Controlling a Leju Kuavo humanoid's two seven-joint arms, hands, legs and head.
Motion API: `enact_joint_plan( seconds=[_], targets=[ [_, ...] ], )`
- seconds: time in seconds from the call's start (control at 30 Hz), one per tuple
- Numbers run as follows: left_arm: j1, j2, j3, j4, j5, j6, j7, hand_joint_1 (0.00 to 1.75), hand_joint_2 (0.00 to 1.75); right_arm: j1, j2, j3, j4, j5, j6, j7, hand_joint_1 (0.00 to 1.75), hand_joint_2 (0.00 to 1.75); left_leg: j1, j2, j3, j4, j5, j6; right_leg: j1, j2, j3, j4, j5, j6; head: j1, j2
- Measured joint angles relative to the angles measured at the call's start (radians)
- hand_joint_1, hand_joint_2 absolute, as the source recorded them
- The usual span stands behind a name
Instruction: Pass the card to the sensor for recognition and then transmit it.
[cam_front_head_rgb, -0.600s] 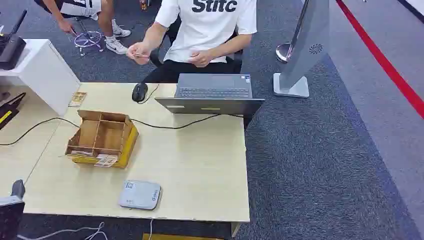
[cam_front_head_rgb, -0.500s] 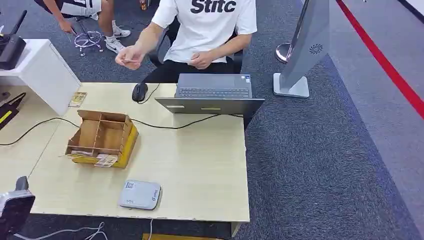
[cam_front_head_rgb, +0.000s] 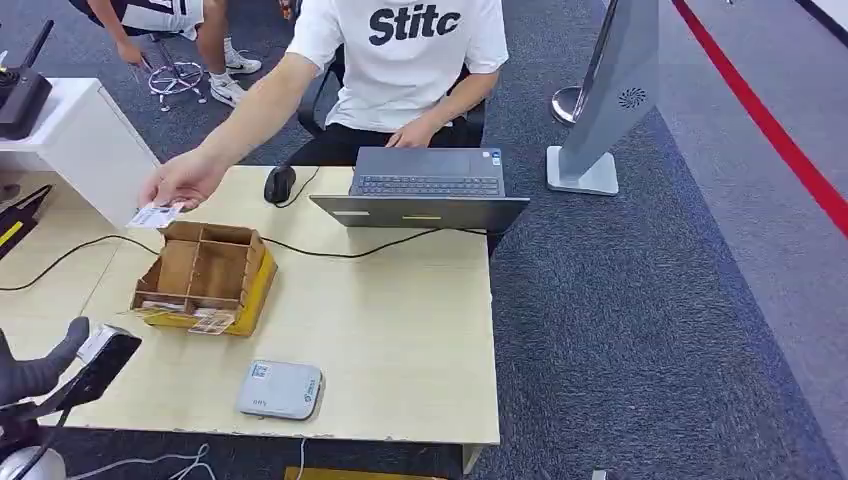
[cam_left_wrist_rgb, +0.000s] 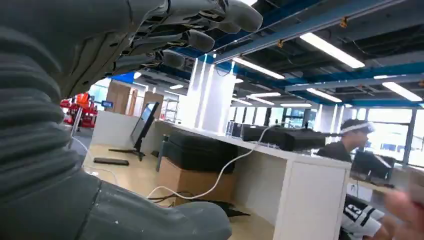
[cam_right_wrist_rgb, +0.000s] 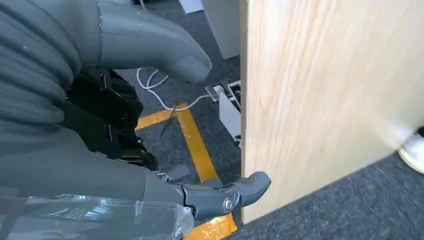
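Here, in the head view, a person in a white T-shirt (cam_front_head_rgb: 405, 60) sits behind the pale wooden table (cam_front_head_rgb: 400, 330) and reaches one arm across it. The person's hand (cam_front_head_rgb: 182, 182) pinches a small white card (cam_front_head_rgb: 155, 215) just above the far left corner of the open brown cardboard divider box (cam_front_head_rgb: 205, 275). Card not touching the box as far as can be told.

The robot's left hand (cam_front_head_rgb: 45, 370) enters at the lower left, at the near edge of the table, well apart from the card. Fingers spread, nothing between them. The left wrist view agrees: thick grey thumb and darker fingers (cam_left_wrist_rgb: 200, 37) held apart with open room behind, and the person's blurred hand at the far edge of that picture.

The robot's right hand (cam_right_wrist_rgb: 165, 125) appears in the right wrist view, down beside the wooden side panel (cam_right_wrist_rgb: 320, 90) of the table, over grey carpet with yellow floor tape (cam_right_wrist_rgb: 192, 137). Thumb and fingers apart, empty.

The flat grey square sensor pad (cam_front_head_rgb: 280, 390) lies near the front edge of the table, nearer the robot than the box, with nothing on it. An open dark grey laptop (cam_front_head_rgb: 425, 187) and a black mouse (cam_front_head_rgb: 279, 184) sit at the far edge. A black cable (cam_front_head_rgb: 340, 252) runs across the table behind the box.
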Motion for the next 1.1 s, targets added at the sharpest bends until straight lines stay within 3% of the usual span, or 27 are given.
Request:
enact_joint_plan(
  seconds=[0.7,0.73,0.77,1.1],
  targets=[
    [-0.232,0.247,-0.443,0.356,-0.331,0.069,0.34,0.0,1.75,-0.032,0.014,0.021,0.0,-0.005,0.01,0.012,0.0,1.75,0.0,0.0,0.0,0.0,0.001,-0.001,0.0,0.001,0.0,0.0,0.0,0.0,0.0,0.0],
    [-0.244,0.257,-0.464,0.371,-0.341,0.072,0.354,0.1,1.75,-0.033,0.014,0.021,0.0,-0.006,0.01,0.013,0.0,1.75,0.0,0.0,0.0,0.0,0.001,-0.001,0.0,0.001,0.0,0.0,0.0,0.0,0.0,0.0],
    [-0.255,0.268,-0.486,0.388,-0.353,0.075,0.369,1.75,1.75,-0.034,0.014,0.022,0.0,-0.006,0.011,0.013,0.0,1.75,0.0,0.0,0.0,0.0,0.001,-0.001,0.0,0.001,0.0,0.0,0.0,0.0,0.0,0.0],
    [-0.354,0.379,-0.725,0.513,-0.458,0.117,0.553,1.75,1.75,-0.042,0.016,0.027,0.0,-0.011,0.012,0.013,0.0,1.75,0.0,0.0,0.0,0.0,0.001,-0.001,0.0,0.001,0.0,0.0,0.001,-0.001,0.0,0.0]
  ],
)
